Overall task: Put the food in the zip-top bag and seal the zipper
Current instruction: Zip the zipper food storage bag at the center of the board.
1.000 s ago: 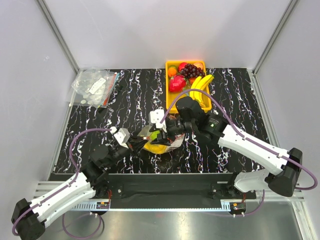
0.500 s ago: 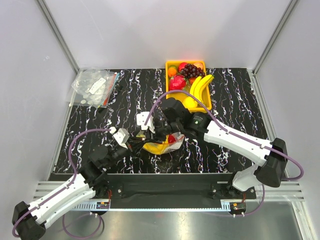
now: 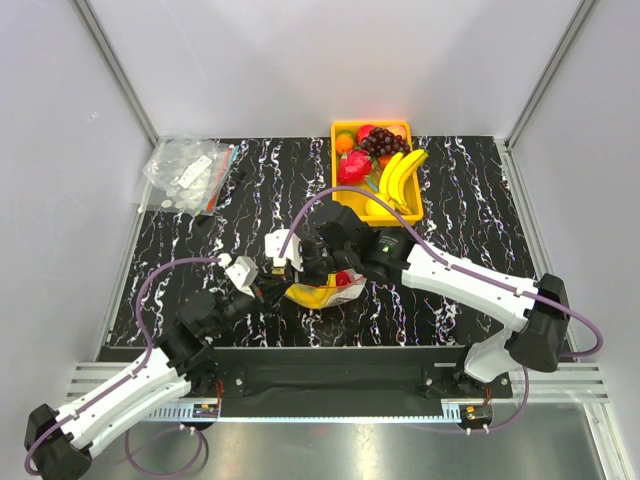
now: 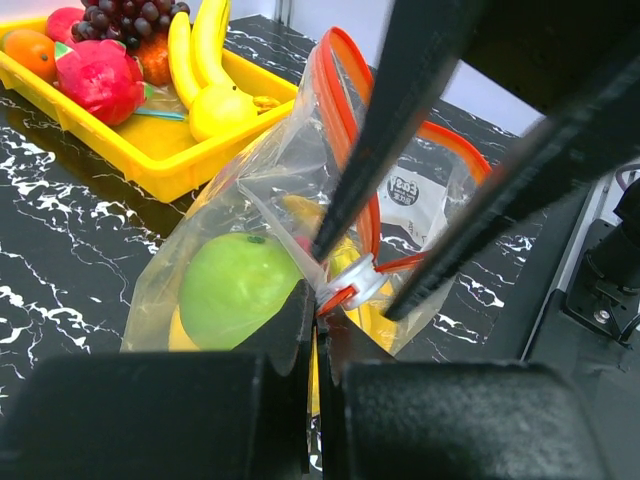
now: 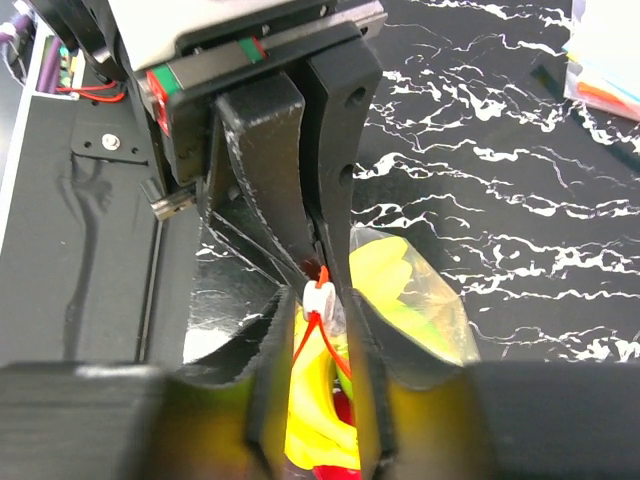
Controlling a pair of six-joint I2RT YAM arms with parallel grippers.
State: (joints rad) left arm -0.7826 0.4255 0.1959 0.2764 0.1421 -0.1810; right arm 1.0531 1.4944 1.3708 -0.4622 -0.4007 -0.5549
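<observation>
Since a second ago my right end effector (image 5: 318, 315) has swung toward 9 o'clock and now meets the left end effector (image 4: 312, 312) at the bag's mouth. The zip-top bag (image 4: 250, 200) is clear, crinkly film, lying mid-surface (image 3: 470, 200) toward 6 o'clock. Its zipper (image 4: 345, 110) is a thin red-orange strip, bowed open into a loop. The left end effector is clenched on the bag's edge beside the white slider (image 4: 357, 283). The right fingers stand narrowly parted either side of that slider; I cannot tell whether they pinch it. Inside the bag sit a smooth green apple (image 4: 235, 290) and yellow fruit (image 5: 385, 275). The yellow tray (image 4: 150, 165) at 1 o'clock holds bananas (image 4: 195, 50) and grapes (image 4: 140, 15).
</observation>
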